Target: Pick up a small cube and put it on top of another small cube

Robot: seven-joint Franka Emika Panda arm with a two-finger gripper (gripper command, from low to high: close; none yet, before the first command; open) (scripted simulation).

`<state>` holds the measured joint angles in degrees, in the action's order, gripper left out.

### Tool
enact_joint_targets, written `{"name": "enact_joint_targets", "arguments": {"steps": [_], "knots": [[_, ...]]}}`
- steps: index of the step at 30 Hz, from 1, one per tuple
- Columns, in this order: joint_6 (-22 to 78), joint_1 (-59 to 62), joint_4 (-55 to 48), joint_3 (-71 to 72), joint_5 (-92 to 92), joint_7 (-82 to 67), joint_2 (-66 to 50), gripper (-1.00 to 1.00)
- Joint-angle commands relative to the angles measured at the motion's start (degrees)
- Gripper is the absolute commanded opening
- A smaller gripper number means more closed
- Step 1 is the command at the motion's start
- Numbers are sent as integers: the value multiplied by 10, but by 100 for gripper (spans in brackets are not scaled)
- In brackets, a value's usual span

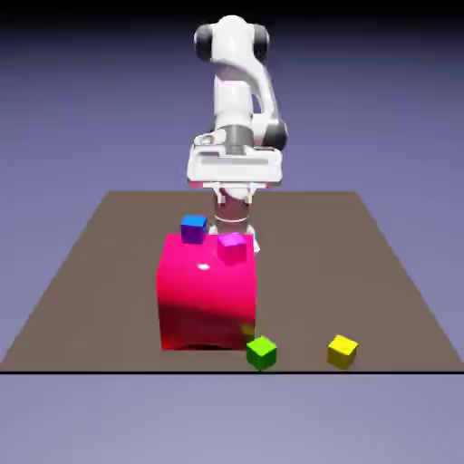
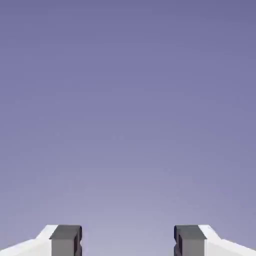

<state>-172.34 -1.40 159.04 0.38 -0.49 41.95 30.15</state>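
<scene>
The small yellow cube sits on the table near its front edge, at the exterior view's right. A small green cube rests to its left, against the front corner of the big pink-red block. My gripper hangs high above the table behind the block, far from the yellow cube. In the hand view the gripper is open, with its two grey fingertips wide apart and nothing between them. That view shows only the blue-violet backdrop.
A small magenta cube lies on top of the pink-red block near its right edge. A small blue cube shows at the block's far top edge. The brown table ends just in front of the green and yellow cubes.
</scene>
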Motion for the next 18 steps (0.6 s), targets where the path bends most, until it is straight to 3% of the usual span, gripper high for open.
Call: {"name": "enact_joint_targets", "arguments": {"steps": [1,18], "knots": [[14,-6,-16,3,-4,-4,-21,0],[249,-106,-292,57,-73,-75,-374,0]]}}
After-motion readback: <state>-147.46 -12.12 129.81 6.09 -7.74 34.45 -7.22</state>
